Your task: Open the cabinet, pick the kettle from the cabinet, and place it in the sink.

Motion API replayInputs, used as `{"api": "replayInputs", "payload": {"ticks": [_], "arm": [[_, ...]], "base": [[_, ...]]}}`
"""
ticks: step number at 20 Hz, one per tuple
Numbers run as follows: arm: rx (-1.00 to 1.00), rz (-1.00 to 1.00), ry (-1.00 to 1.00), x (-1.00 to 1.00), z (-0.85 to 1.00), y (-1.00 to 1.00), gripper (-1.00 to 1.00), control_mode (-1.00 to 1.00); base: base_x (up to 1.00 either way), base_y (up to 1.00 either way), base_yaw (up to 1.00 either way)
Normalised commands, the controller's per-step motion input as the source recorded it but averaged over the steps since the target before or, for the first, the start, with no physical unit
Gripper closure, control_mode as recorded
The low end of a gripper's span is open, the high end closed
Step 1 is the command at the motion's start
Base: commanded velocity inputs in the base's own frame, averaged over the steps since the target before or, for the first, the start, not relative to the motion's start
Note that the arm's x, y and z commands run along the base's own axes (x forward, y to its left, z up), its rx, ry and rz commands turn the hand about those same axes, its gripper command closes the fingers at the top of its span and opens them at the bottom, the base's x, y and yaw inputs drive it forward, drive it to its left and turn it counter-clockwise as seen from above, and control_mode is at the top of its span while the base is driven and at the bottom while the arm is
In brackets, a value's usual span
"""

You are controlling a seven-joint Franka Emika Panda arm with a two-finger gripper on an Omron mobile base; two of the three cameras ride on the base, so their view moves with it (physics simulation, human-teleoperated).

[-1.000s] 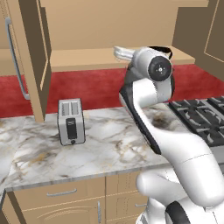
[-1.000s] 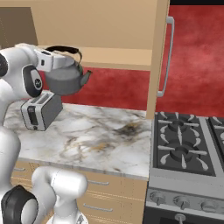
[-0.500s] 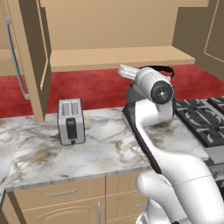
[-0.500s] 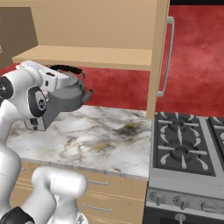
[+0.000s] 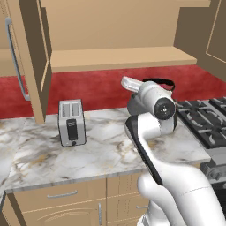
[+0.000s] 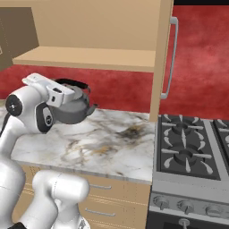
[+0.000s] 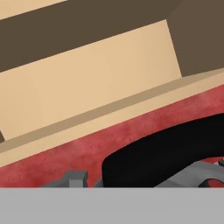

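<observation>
The robot's white arm rises from its base, bends at a dark-jointed elbow and reaches forward at mid height, with the wrist turned so the hand lies roughly level. In the right base view the gripper sits at the end of the white hand block, closed on the kettle and carrying it clear of the table. The left base view shows the same pose from behind, the round wrist joint facing the camera. The fingers themselves are largely hidden, so the exact point of the grip appears to be at the kettle's black handle.
</observation>
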Motion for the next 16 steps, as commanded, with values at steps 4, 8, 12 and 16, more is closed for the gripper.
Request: {"api": "replayInputs", "payload": {"ticks": [4, 8, 12, 16], "arm": [[0.00, 0.00, 0.00, 0.00, 0.00, 0.00, 1.00, -1.00], [0.00, 0.00, 0.00, 0.00, 0.00, 0.00, 1.00, -1.00], [0.00, 0.00, 0.00, 0.00, 0.00, 0.00, 1.00, -1.00], [0.00, 0.00, 0.00, 0.00, 0.00, 0.00, 1.00, -1.00]], "base": [[0.00, 0.00, 0.00], [0.00, 0.00, 0.00], [0.00, 0.00, 0.00], [0.00, 0.00, 0.00]]}}
